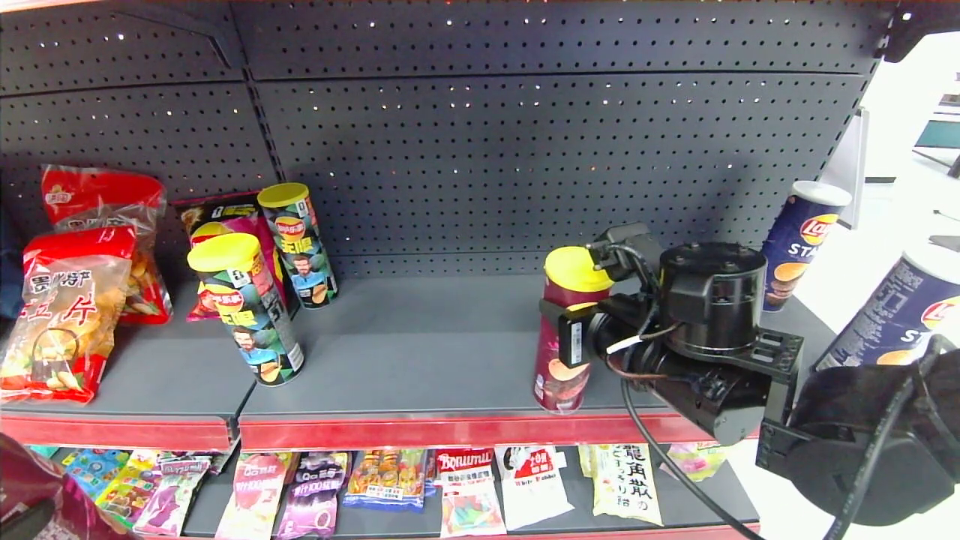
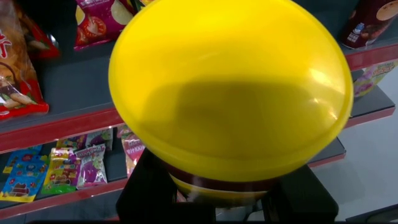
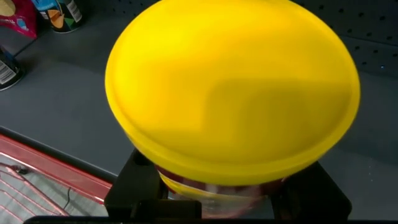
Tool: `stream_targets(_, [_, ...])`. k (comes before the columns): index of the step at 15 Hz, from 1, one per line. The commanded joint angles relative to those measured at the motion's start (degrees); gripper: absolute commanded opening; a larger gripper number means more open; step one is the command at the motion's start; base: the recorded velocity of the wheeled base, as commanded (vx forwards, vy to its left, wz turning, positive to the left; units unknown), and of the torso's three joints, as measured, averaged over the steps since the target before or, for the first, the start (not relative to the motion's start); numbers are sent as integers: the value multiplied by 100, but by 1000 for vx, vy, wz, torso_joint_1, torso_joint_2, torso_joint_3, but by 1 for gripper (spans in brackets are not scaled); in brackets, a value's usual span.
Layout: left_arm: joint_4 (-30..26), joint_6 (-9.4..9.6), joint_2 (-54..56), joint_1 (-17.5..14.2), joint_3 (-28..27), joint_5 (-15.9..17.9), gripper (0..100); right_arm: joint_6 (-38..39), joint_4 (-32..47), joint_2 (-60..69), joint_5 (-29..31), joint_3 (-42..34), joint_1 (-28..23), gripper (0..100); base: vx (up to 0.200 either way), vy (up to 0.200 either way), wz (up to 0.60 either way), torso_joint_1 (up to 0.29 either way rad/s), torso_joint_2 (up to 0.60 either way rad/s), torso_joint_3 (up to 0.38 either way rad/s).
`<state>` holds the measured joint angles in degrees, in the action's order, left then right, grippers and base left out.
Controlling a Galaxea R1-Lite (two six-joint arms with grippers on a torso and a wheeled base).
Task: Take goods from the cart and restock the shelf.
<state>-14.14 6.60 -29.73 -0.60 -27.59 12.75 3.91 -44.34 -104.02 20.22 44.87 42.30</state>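
Observation:
A maroon chip can [image 1: 561, 375] with a yellow lid [image 1: 576, 268] stands upright on the grey shelf board [image 1: 420, 352], close to its red front edge. My right gripper [image 1: 574, 341] is shut on this can at mid-height, and its lid [image 3: 233, 87] looms large in the right wrist view, with black fingers [image 3: 134, 186] on both sides below it. My left gripper [image 2: 217, 196] is shut on a second yellow-lidded can [image 2: 230, 87], held in front of the shelf and above its board level.
Two teal cans [image 1: 247, 315] [image 1: 298, 244] and red snack bags [image 1: 64, 315] occupy the shelf's left part. Blue cans [image 1: 802, 240] [image 1: 892, 315] stand at the right. The middle of the board is bare. Snack packets [image 1: 390, 480] line the lower shelf.

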Motion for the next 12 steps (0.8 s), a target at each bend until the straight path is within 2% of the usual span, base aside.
stream_targets(1, [-1,0,-6,-2,-1,8,0,-5,22,-22,-1,-49,-3,0,0,0,0,0,0,0])
stream_targets(5, [-1,0,3,-2,17,-1,0,-5,13,-30,-1,-23,-3,0,0,0,0,0,0,0])
stream_targets(6, [-1,0,3,-2,17,8,0,4,13,-39,-1,-31,-3,100,0,0,0,0,0,0])
stream_targets(12, [-1,0,3,-2,17,8,0,-5,13,40,34,-84,33,100,0,0,0,0,0,0])
